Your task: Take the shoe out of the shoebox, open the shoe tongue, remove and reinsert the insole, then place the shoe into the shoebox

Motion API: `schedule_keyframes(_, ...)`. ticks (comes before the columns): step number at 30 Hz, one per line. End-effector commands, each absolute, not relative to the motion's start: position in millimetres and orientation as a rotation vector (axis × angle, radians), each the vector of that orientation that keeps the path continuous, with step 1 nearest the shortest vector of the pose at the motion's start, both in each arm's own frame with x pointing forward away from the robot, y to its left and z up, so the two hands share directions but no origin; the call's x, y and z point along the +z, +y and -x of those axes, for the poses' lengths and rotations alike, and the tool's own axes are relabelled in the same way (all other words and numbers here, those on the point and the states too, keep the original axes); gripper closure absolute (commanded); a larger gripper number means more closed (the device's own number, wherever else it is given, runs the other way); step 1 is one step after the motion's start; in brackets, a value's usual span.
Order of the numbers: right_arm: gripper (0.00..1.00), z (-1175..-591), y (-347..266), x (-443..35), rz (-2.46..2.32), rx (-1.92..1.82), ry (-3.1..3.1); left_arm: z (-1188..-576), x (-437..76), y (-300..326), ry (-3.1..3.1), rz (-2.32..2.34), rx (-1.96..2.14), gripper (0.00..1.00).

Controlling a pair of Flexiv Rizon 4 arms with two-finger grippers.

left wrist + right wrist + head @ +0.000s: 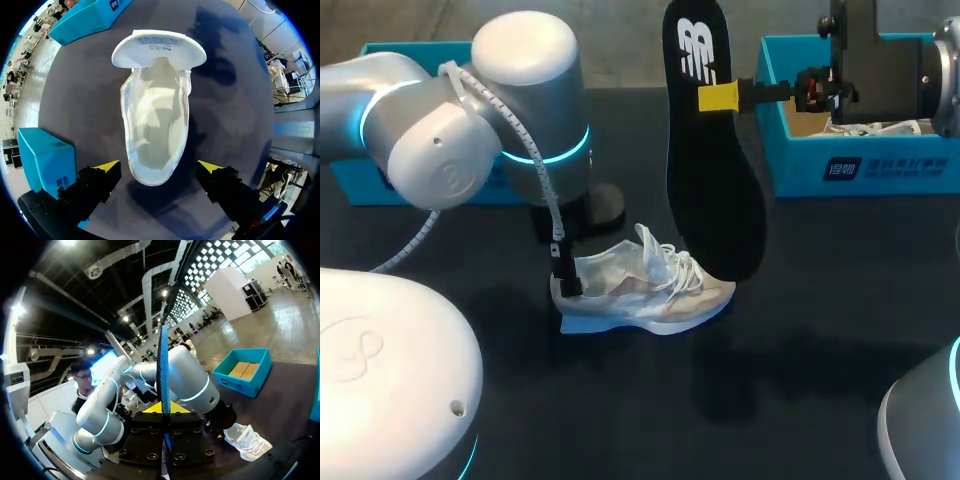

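Insole [715,190] pinched upright in right hand [720,97], near shoe [645,285]

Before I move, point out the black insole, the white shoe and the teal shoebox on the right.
black flat insole [715,190], head view, its wide middle part.
white lace-up shoe [650,295], head view, the side of its upper.
teal cardboard shoebox on the right [800,170], head view, its front wall.
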State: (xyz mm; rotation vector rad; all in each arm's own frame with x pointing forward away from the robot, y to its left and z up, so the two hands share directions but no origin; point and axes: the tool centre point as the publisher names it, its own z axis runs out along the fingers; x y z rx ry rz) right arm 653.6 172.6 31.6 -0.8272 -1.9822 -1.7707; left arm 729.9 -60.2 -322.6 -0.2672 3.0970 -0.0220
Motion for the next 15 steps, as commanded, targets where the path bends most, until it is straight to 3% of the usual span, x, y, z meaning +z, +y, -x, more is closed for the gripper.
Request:
schedule_keyframes(1, 1.00, -655.7, 176.5, 31.4, 0.830, -1.768, -1.984, -728.9, -322.0, -58.6, 3.098, 0.267, -0.026, 0.00)
schedule_keyframes(15, 1.00, -655.7, 176.5, 31.4, 0.830, -1.768, -1.984, -754.4, -323.2, -75.4, 3.079, 0.354, -0.035, 0.00)
